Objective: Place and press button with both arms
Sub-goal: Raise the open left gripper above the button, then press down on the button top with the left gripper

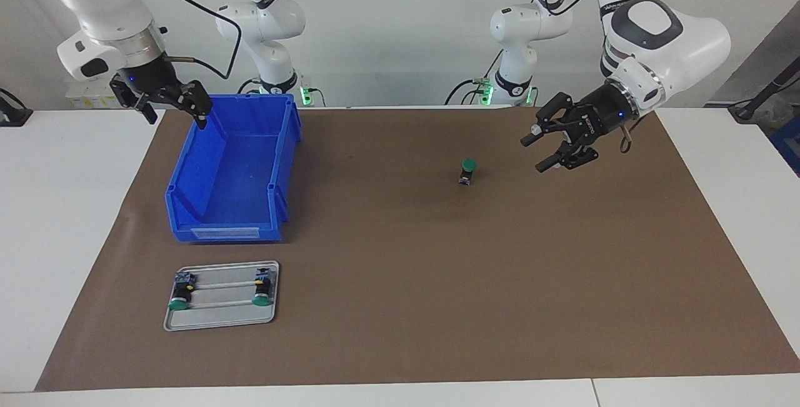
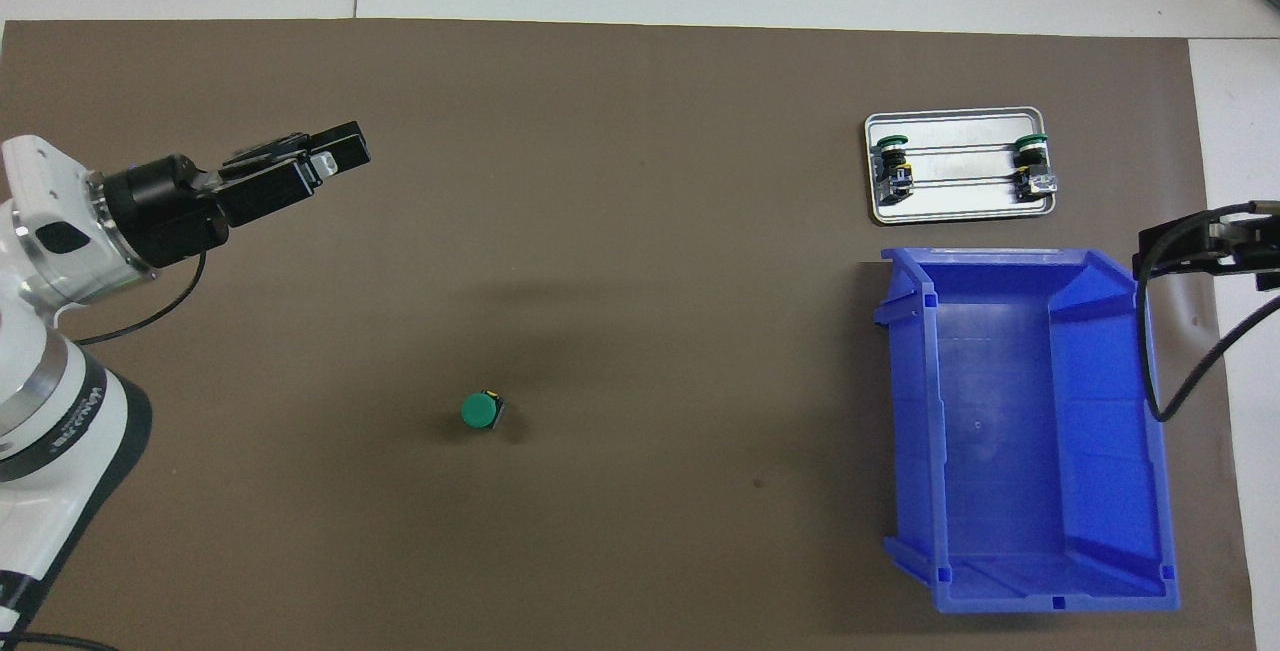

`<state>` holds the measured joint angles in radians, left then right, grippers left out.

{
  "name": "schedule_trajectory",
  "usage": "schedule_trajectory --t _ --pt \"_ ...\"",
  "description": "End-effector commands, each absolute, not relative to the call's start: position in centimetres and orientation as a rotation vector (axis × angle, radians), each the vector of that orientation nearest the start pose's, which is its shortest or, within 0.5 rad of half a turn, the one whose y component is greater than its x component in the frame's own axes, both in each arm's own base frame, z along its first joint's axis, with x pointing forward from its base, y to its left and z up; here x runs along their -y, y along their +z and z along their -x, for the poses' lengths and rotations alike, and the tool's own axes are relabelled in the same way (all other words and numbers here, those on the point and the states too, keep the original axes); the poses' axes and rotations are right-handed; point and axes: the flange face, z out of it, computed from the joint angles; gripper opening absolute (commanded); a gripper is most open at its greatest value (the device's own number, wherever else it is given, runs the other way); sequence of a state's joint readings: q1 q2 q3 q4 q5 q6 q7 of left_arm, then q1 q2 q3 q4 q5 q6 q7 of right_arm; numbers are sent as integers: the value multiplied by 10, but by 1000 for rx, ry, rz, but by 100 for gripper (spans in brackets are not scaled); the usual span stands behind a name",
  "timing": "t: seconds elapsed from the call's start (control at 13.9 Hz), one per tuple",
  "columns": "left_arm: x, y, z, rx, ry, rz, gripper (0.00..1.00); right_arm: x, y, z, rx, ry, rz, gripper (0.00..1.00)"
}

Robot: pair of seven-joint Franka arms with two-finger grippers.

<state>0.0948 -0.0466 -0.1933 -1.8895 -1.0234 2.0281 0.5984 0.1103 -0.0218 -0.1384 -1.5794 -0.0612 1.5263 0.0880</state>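
The button (image 1: 467,170) stands upright on the brown mat, green cap up, toward the left arm's end of the table. It also shows in the overhead view (image 2: 480,412). My left gripper (image 1: 536,154) is open and empty, held in the air well away from the button. It also shows in the overhead view (image 2: 335,156). My right gripper (image 1: 177,119) is open and empty, raised at the rim of the blue bin (image 1: 231,175). Its tip shows at the edge of the overhead view (image 2: 1150,256).
The blue bin (image 2: 1030,411) is empty and stands at the right arm's end. A small metal tray (image 1: 219,316) lies farther from the robots than the bin and holds two more green-capped buttons; it also shows in the overhead view (image 2: 955,201). The brown mat (image 1: 437,282) covers most of the table.
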Motion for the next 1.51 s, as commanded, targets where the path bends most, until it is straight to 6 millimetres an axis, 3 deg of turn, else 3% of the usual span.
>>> schedule_trajectory --t 0.0,0.14,0.36,0.43,0.5,0.58,0.72,1.01,1.15,1.44 --pt "154 569 -549 423 348 -2449 66 23 630 -536 -161 55 3181 100" --pt "187 558 -529 488 225 -2666 66 23 630 -536 -161 55 3181 100" --pt "224 550 -501 302 127 -2858 69 23 630 -536 -161 55 3181 100" --pt "226 537 -487 303 98 -2879 53 23 630 -536 -161 55 3181 100" --pt "224 525 -474 289 59 -2895 16 23 630 -536 -161 55 3181 100" --pt "219 506 -464 270 9 -2913 1 23 630 -536 -161 55 3181 100" --pt "217 469 -450 261 -89 -2935 0 23 630 -536 -161 55 3181 100" --pt "228 413 -434 237 -17 -2946 0 23 630 -536 -161 55 3181 100" --pt "229 394 -433 235 -23 -2950 0 23 630 -536 -161 55 3181 100" --pt "229 386 -430 242 -16 -2951 0 23 630 -536 -161 55 3181 100"
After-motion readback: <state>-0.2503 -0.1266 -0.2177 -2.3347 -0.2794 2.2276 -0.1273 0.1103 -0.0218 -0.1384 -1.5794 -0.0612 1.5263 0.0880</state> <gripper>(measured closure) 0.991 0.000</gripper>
